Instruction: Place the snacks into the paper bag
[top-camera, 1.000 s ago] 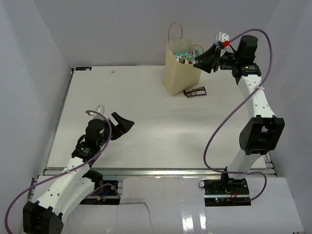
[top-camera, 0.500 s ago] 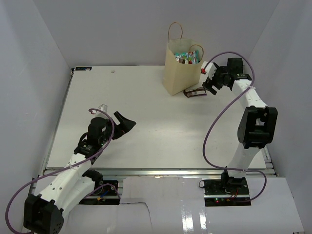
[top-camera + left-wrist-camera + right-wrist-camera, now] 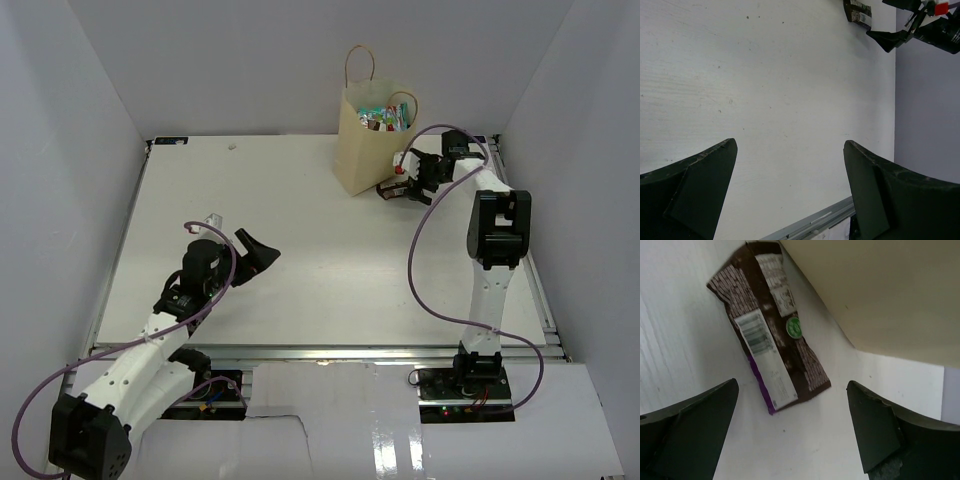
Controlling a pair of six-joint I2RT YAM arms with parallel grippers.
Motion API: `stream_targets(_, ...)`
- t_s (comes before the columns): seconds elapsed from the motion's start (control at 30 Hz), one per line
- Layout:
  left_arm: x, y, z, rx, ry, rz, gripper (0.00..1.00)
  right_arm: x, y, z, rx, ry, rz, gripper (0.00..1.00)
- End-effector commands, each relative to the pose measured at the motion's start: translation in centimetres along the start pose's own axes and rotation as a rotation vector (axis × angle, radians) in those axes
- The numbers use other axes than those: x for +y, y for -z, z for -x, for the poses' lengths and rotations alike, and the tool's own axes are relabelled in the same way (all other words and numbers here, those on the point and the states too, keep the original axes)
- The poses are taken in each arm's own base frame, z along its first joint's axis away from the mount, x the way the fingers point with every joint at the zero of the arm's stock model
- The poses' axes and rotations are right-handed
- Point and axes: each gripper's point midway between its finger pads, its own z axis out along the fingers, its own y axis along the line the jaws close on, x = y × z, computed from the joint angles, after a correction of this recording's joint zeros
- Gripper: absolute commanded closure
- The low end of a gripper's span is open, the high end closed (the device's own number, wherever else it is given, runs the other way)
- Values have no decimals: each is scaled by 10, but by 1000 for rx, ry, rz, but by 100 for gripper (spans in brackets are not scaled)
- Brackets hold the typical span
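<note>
Jaws of our right gripper (image 3: pixel 791 385) are standing wide; we are hovering over the dark brown bar (image 3: pixel 771 340), which is lying flat between them, just beside the paper bag (image 3: pixel 880 290). Our left gripper (image 3: pixel 790 145) is gaping wide, far off.

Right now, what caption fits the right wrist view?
Open right gripper hovers over a brown snack bar beside the paper bag.

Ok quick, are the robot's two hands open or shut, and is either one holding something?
Left gripper: open, holding nothing.
Right gripper: open, holding nothing, just above the brown bar beside the paper bag.
</note>
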Motion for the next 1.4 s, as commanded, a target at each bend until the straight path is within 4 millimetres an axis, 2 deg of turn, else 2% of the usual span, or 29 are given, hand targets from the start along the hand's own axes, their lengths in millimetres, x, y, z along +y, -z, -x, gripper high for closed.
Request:
stream_targets(0.0,-11,1,6,-11,-1,-37,2,-4,-15,27,-34,51,-4,5)
stream_targets(0.13,-12,1,7,-9,-6,-37,2,14,-31,27,-47,-37,44,12)
stream_targets(0.2,-12,0,7,-7,-5,-35,2,21,-32,29,-65,-74,76,21)
stream_targets(0.23,-12,0,8,-8,-2,-34,2,32,-32,26,-60,-113,115,24)
stream_targets(0.3,-12,-1,8,-8,-1,-34,2,32,-30,25,-57,-200,123,39)
stream_targets(0.33,-12,-2,7,-6,1,-33,2,45,-31,20,-46,-250,170,44)
stream_targets(0.37,-12,-3,7,-3,0,-34,2,48,-30,19,-43,-285,183,57)
stream_targets(0.43,-14,-5,7,1,-4,-39,2,62,-27,16,-26,-306,224,70)
stream_targets(0.5,-17,-7,7,9,-4,-51,2,67,-17,19,-26,-309,227,77)
stream_targets(0.53,-18,-8,8,12,-5,-55,2,83,-17,16,-17,-326,255,79)
stream_targets(0.6,-22,-10,7,21,0,-72,2,85,-2,30,-44,-316,248,88)
stream_targets(0.63,-24,-10,9,19,3,-79,2,99,1,32,-50,-334,274,92)
stream_targets(0.73,-30,-11,11,15,15,-102,2,110,26,72,-158,-347,303,92)
stream_targets(0.77,-31,-12,11,11,16,-109,2,130,35,94,-228,-383,377,92)
stream_targets(0.87,-31,-13,9,20,24,-110,2,136,61,150,-359,-476,442,92)
stream_targets(0.93,-36,-15,12,12,21,-134,2,145,79,198,-449,-571,542,92)
stream_targets(0.97,-36,-16,11,17,23,-135,2,136,87,217,-478,-576,544,92)
stream_targets(1.0,-36,-17,11,21,23,-136,2,135,90,241,-513,-566,565,92)
stream_targets(1.03,-38,-18,11,22,22,-141,2,132,96,258,-519,-650,597,92)
stream_targets(1.07,-38,-18,11,25,19,-143,2,124,99,281,-527,-643,588,92)
stream_targets(1.1,-39,-18,12,26,19,-144,2,101,98,298,-561,-596,504,92)
stream_targets(1.13,-40,-16,12,23,18,-149,2,82,91,300,-507,-623,388,92)
stream_targets(1.17,-41,-16,13,20,19,-151,2,70,94,316,-505,-720,335,92)
stream_targets(1.2,-40,-15,12,20,20,-151,2,37,106,334,-597,-662,167,92)
stream_targets(1.23,-41,-11,13,11,18,-157,2,7,109,332,-595,-701,-23,92)
stream_targets(1.27,-40,-10,13,5,25,-155,2,-3,119,344,-636,-705,-119,92)
stream_targets(1.3,-36,-9,10,6,30,-147,2,-43,136,350,-689,-683,-347,92)
stream_targets(1.33,-36,-7,10,2,31,-147,2,-58,144,355,-703,-674,-440,92)
stream_targets(1.37,-37,-3,12,-16,30,-153,2,-69,141,357,-701,-657,-500,92)
